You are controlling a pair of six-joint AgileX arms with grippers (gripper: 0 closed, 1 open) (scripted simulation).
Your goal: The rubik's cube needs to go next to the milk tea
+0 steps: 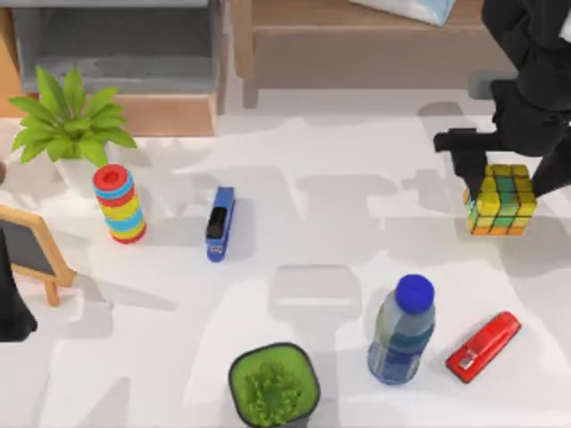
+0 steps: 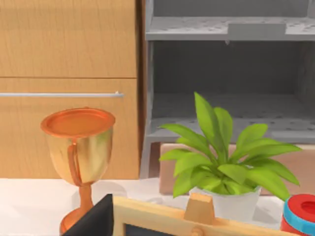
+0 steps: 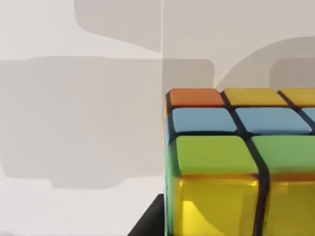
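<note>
Wooden cabinet (image 2: pixel 69 88) beside grey shelving (image 2: pixel 229 73).

The right arm (image 1: pixel 526 80) is showing as a bulky, matte black form built of rounded, blocky segments, with a flat black bar jutting out sideways low on it. The left arm (image 1: pixel 13 308) is appearing as a plain black, smooth-edged shape without visible markings or cables.

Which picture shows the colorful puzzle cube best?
The top view: the whole rubik's cube sits there on the table's right side, under the right arm. The right wrist view shows part of it, very close. The left wrist view looks at a plant.
</note>
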